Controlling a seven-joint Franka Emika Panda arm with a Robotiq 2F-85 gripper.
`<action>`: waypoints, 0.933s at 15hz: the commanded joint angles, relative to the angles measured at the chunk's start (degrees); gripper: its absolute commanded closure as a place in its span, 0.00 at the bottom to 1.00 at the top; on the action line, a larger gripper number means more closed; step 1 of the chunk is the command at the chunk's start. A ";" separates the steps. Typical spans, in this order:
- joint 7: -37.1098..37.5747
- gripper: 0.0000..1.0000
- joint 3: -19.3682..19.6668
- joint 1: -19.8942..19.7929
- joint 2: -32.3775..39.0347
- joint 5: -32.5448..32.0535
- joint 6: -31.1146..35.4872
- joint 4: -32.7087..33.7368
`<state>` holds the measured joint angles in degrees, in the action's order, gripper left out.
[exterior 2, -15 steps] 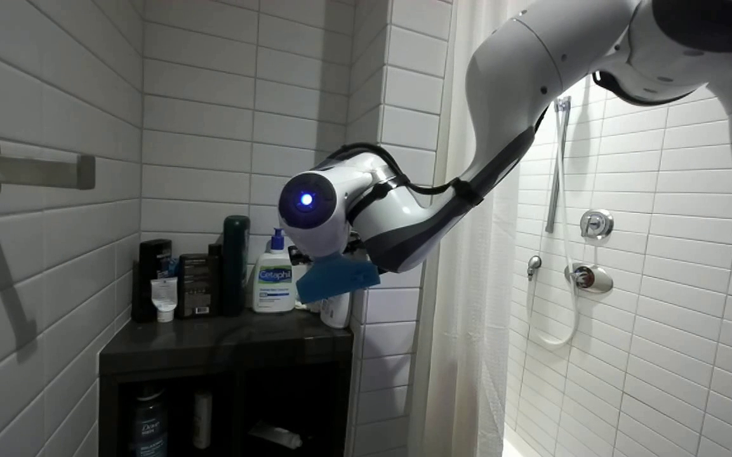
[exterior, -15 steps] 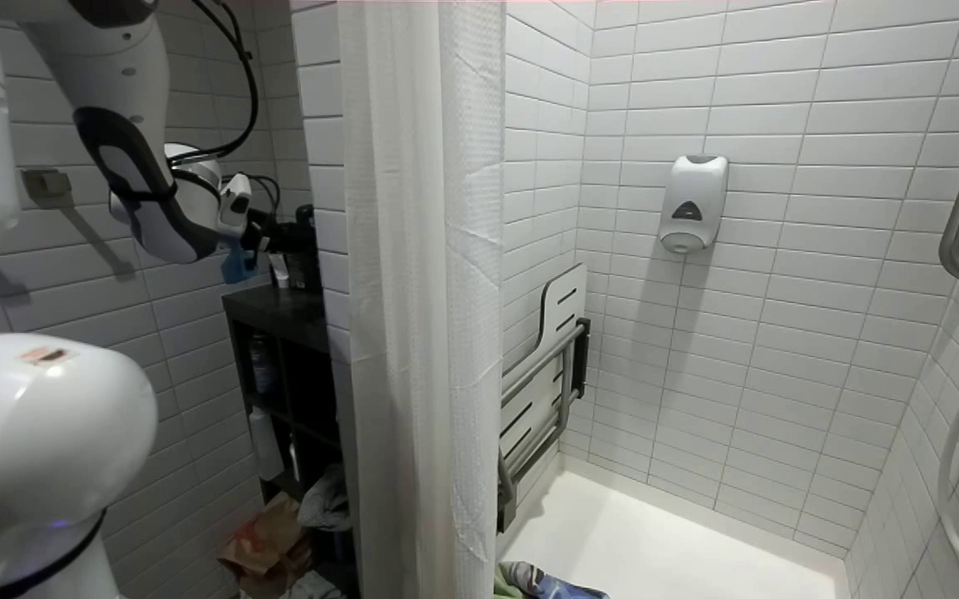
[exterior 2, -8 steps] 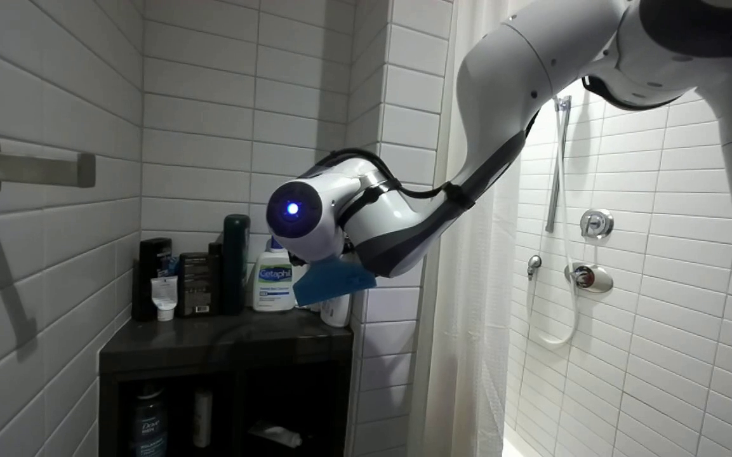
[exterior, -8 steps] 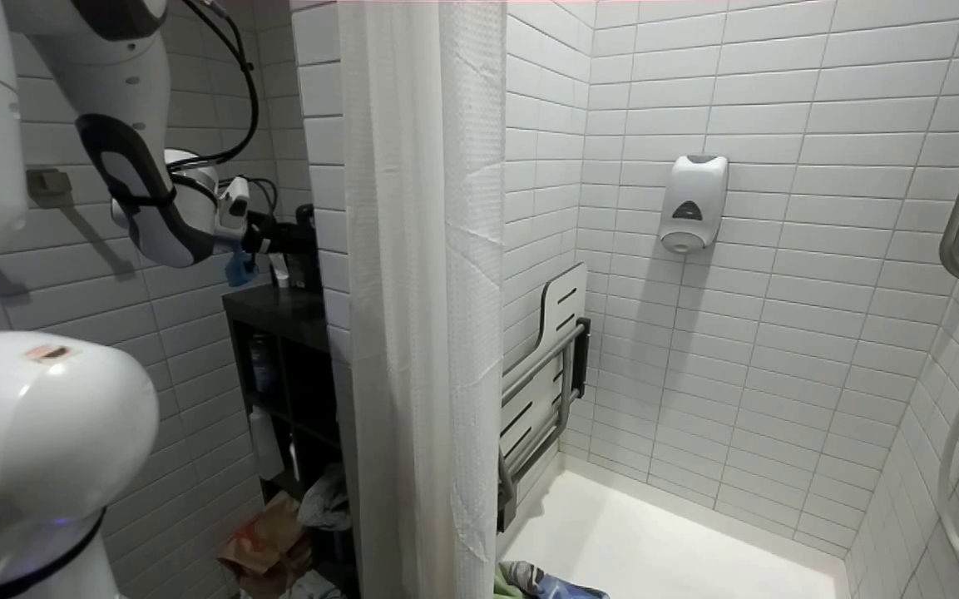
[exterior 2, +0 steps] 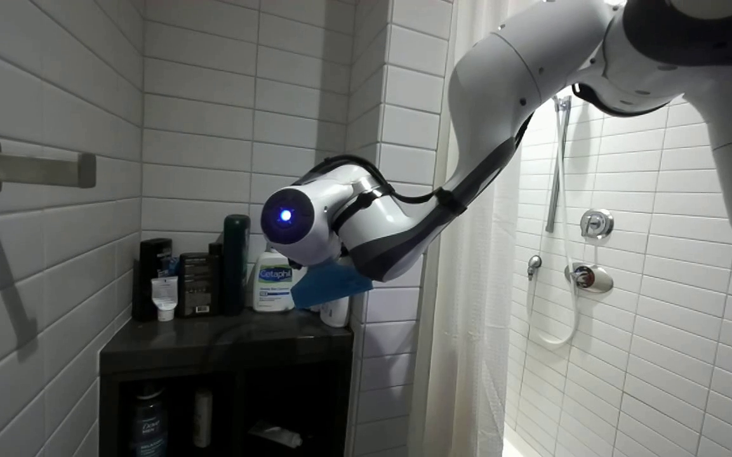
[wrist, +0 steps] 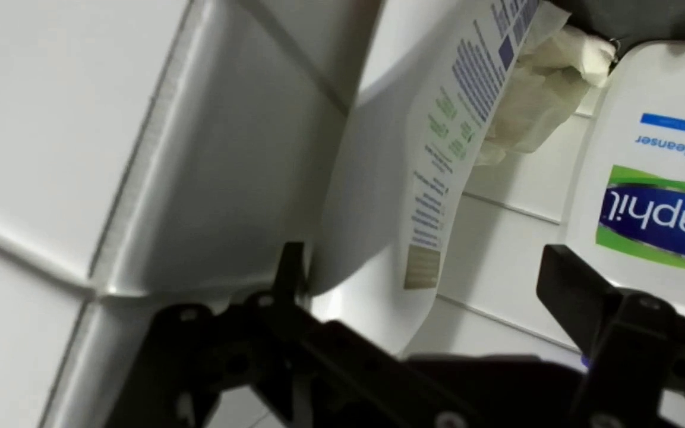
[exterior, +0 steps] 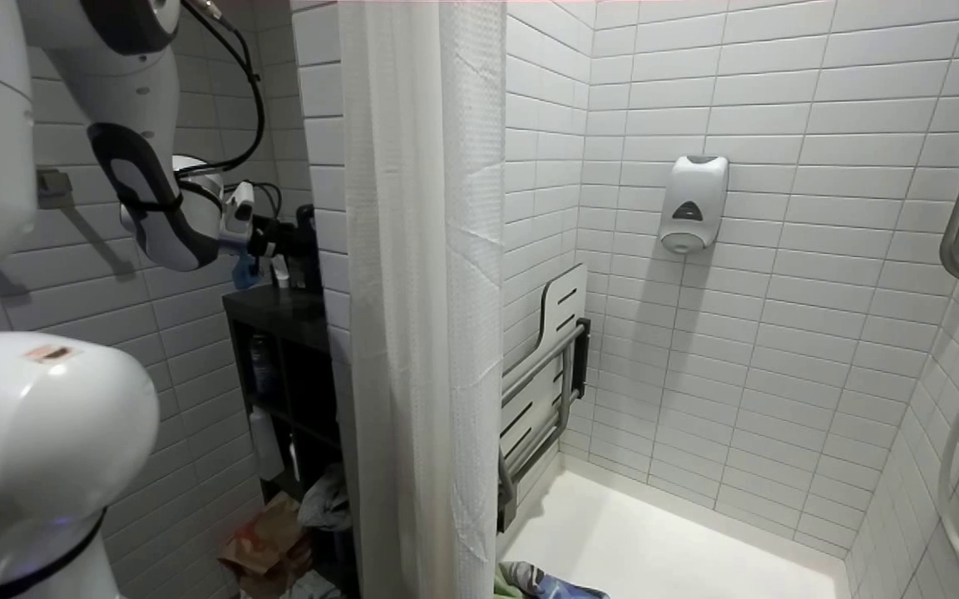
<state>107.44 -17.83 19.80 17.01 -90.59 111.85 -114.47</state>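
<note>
My gripper (wrist: 424,252) stands open in the wrist view, which shows the scene upside down. Between its fingers appears a white bottle (wrist: 390,238) with small blue and green print, closer to the left-hand finger (wrist: 290,270). Whether that finger touches the bottle I cannot tell. Beside the right-hand finger (wrist: 574,285) is a white Cetaphil bottle (wrist: 663,196). In an exterior view the white bottle (exterior 2: 336,311) shows low behind a blue piece (exterior 2: 331,287) on the wrist, which hides the fingers. The dark gripper (exterior: 279,237) is small and unclear in an exterior view.
A tiled wall corner (wrist: 158,178) runs close along the left-hand finger. Crumpled pale wrapping (wrist: 547,95) lies between the bottles. On the dark shelf (exterior 2: 226,343) stand a green bottle (exterior 2: 235,263), dark bottles and a white tube (exterior 2: 164,298). A shower curtain (exterior 2: 461,330) hangs beside the arm.
The arm has come down a little, shifting left in an exterior view where the wrist covers more of the Cetaphil pump. The bottles have not visibly moved.
</note>
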 commanded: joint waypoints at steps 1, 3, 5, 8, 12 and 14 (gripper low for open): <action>0.43 0.00 0.93 -0.94 1.85 0.59 -0.20 2.17; 0.50 0.00 1.28 -1.13 2.54 0.80 -0.31 3.31; 0.57 0.00 1.44 -1.17 2.84 1.04 -0.29 4.16; 0.51 0.00 1.72 -1.17 3.74 1.41 -0.19 5.36; 0.72 0.26 1.93 -1.17 4.05 1.42 0.09 5.90; 0.74 0.39 2.10 -1.25 4.11 1.36 0.21 6.09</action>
<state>107.59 -16.36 19.29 20.61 -89.82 111.87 -109.09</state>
